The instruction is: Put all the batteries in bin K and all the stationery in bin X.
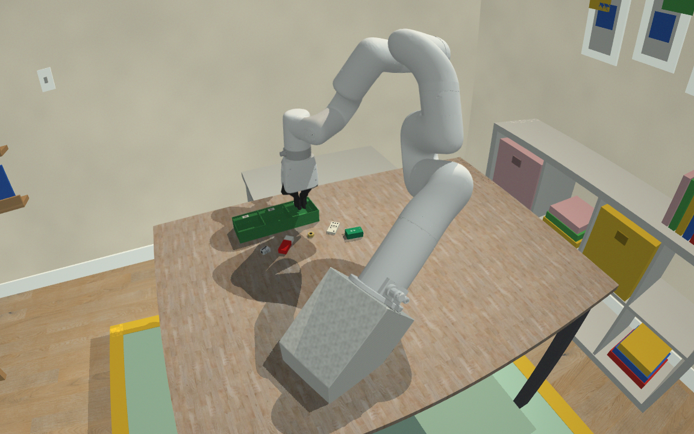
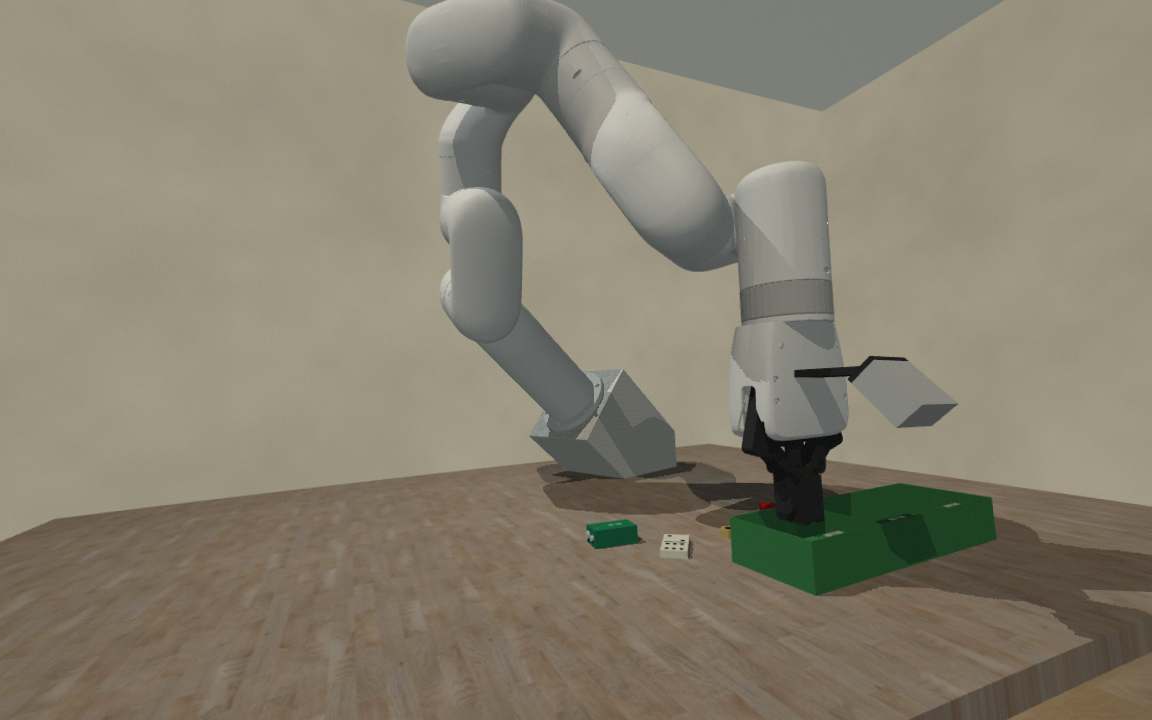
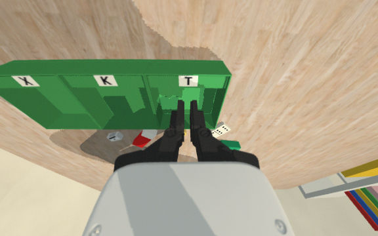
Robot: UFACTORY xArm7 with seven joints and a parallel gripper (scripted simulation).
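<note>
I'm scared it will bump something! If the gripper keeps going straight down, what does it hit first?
Most likely the floor of the green bin, in the part marked T. The shut, empty gripper already points down inside it, and nothing shows underneath.

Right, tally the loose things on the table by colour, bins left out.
Green: 1, the green rectangular battery
Red and white: 1, the red-and-white eraser block
Cream: 1, the cream dotted domino tile
Grey: 1, the small grey cube
Yellow: 1, the small yellow ring
Total: 5

Arm (image 1: 425, 134) arched over, wrist vertical, claw (image 3: 184, 105) pointing down, shut, empty.
</note>
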